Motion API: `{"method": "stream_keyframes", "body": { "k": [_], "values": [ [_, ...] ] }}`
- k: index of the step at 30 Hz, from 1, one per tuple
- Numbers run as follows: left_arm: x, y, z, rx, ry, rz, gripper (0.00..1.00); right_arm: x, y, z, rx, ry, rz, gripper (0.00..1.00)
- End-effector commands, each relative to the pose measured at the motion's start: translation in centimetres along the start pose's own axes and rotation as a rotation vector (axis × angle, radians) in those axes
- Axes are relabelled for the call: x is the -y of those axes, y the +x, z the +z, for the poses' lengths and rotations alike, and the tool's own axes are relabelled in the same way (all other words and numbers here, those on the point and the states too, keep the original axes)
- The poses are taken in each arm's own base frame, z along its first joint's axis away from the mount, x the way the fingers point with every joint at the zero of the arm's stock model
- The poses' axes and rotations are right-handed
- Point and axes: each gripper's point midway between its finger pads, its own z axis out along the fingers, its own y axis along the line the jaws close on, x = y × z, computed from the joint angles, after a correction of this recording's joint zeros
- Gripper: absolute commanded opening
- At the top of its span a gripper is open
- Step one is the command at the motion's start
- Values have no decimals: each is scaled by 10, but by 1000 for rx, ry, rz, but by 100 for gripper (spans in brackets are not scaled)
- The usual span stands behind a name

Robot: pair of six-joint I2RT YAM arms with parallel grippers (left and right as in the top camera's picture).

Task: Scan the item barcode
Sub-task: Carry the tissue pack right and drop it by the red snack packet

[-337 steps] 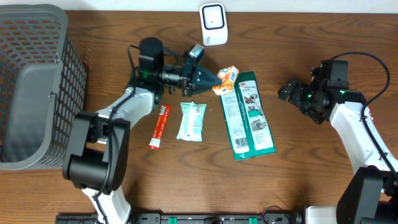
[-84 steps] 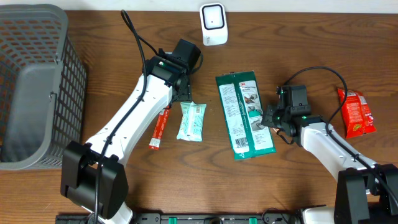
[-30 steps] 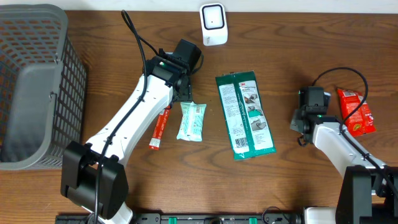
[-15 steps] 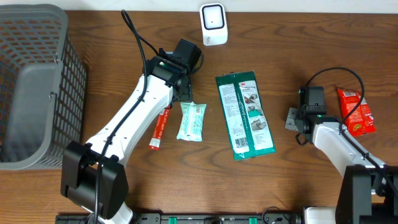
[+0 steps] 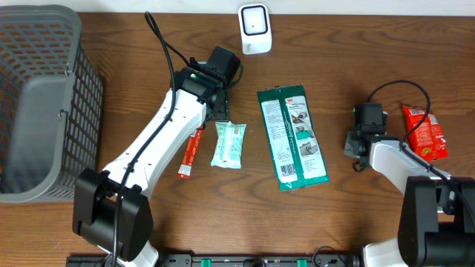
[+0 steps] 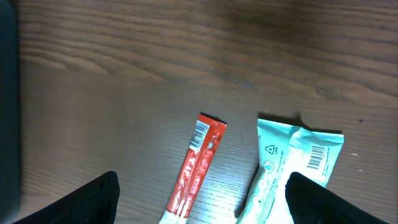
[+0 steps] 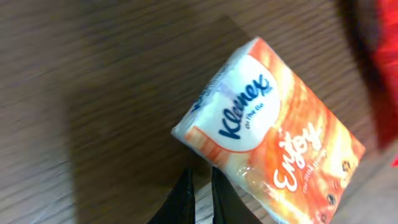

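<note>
Two packets overhead, thin red foil stick (image 5: 191,152) and pale green plastic pouch (image 5: 228,144), around six o'clock of my left gripper (image 5: 220,111). Left wrist: jaws wide, empty, likely poised to pick. Right wrist: right gripper (image 7: 200,190) closed on orange tissue pack (image 7: 273,143) at one o'clock.

Bare tabletop (image 5: 334,52) lies open far right of the scanner (image 5: 254,28) and between basket (image 5: 44,96) and left arm (image 5: 163,133); the red stick (image 5: 191,151), mint packet (image 5: 228,144) and green package (image 5: 292,137) crowd the middle.

Glossy plastic tissue pack (image 7: 273,143) — matt wooden table (image 7: 93,62).
</note>
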Motion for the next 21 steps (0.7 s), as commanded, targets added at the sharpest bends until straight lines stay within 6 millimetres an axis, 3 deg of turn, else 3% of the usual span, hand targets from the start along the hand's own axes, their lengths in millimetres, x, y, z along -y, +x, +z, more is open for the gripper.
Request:
{"method": "stream_keyframes", "body": {
  "k": [1,7,14,16,21],
  "values": [
    [-2,4,5,-14,-15,-1,86,25,1,9,-8,81,72,8],
    [-2,4,5,-14,-15,-1,86,55,0,18,-22,118,196,11],
    [-2,4,5,-14,-15,-1,86,67,4,20,-40,138,221,15],
    [-2,4,5,-14,-15,-1,86,64,4,21,-41,120,224,17],
    [-2,4,5,-14,-15,-1,86,22,-5,21,-36,-121,174,22]
  ]
}}
